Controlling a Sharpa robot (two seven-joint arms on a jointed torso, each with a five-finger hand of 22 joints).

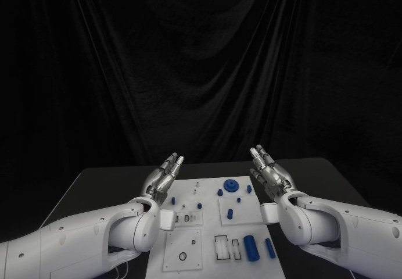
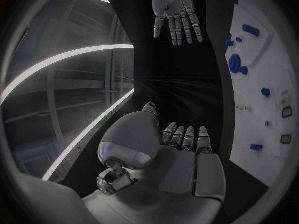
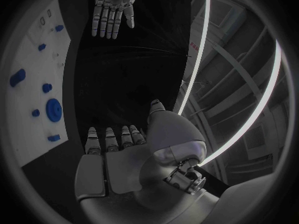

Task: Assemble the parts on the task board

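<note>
I see both silver hands, left and right, raised flat above the table, fingers straight, side by side, holding nothing. Between them lies the flat white board, small blue parts scattered across it.

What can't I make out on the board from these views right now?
- Head view: the left arm covers the board's left edge, the right arm its right edge.
- Head view: the small parts near the gear are too tiny to identify.
- Wrist views: the board is cut off by the circle's rim.
</note>
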